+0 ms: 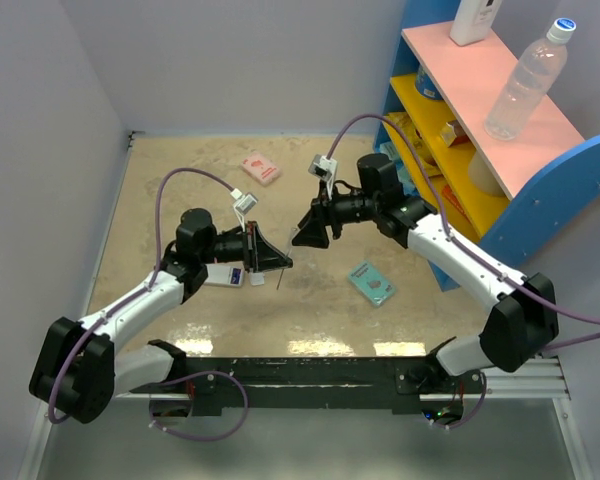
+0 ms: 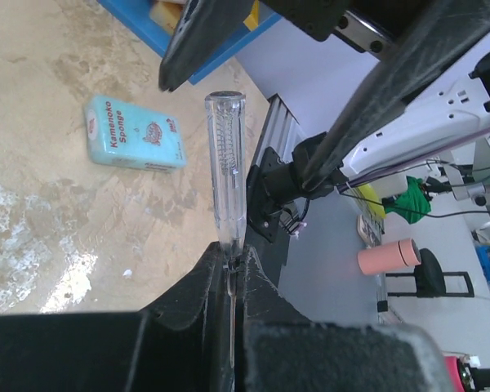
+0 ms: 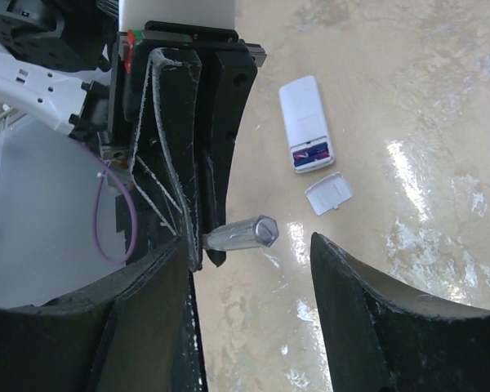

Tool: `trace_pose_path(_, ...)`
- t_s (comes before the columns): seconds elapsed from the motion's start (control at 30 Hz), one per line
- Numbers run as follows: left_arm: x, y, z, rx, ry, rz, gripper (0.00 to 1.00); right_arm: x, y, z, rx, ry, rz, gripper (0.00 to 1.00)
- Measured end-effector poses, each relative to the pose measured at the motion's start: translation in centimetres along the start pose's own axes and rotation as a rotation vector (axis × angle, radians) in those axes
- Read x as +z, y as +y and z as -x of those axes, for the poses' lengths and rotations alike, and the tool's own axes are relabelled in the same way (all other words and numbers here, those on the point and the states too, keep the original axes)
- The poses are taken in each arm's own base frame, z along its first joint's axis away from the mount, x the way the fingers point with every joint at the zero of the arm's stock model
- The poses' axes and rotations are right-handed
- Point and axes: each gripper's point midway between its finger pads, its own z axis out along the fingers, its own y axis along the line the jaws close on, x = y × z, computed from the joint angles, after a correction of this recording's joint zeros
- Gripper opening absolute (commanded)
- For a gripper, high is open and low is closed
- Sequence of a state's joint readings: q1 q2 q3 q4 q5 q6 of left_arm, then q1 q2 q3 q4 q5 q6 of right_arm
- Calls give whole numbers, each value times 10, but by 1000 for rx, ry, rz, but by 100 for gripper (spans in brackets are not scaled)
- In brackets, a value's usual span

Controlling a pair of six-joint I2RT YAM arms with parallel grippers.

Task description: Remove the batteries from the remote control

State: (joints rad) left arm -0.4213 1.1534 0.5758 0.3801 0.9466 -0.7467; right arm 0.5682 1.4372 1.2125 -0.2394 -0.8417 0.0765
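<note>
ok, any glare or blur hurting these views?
Top external: bright glare patches on the table near the bases. Left wrist: glare lower left, clear screwdriver handle sharp. Right wrist: glare streaks at right, remote control legible.

Left gripper (image 2: 233, 263) was clamped on the shaft of a clear-handled screwdriver (image 2: 226, 171), handle sticking out past the fingertips, with a teal sponge packet (image 2: 133, 134) flat on the tabletop (image 2: 41, 237) beyond.

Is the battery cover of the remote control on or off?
Off: the cover lies on the table beside the remote control, its compartment exposed.
</note>
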Motion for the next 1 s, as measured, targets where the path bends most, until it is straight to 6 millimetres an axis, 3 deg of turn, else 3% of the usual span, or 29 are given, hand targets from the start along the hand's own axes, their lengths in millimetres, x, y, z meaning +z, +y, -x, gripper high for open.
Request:
trace_pose_path(0.13, -1, -5, 0, 17, 5, -22, 0, 6, -1, -4, 9, 23, 39, 59)
trace_pose_path(0.27, -2, -8, 1, 30, 3, -33, 0, 10, -5, -11, 33, 45, 46, 47)
trace_pose_path(0.53, -2, -7, -2, 29, 6, -36, 0, 14, 2, -3, 51, 16, 97, 42)
trace_pose_path(0.77, -2, -6, -3, 31, 2, -34, 0, 16, 9, 0, 70, -4, 147, 0)
trace_pose_path(0.8, -2, -6, -4, 38, 2, -36, 7, 15, 11, 1, 77, -5, 153, 0)
trace_pose_path(0.9, -2, -2, -4, 48, -1, -22, 53, 14, 12, -1, 99, -7, 154, 0)
trace_pose_path(1.0, -5, 13, -1, 4, -18, 60, 64, 15, 6, -5, 121, -22, 112, 0)
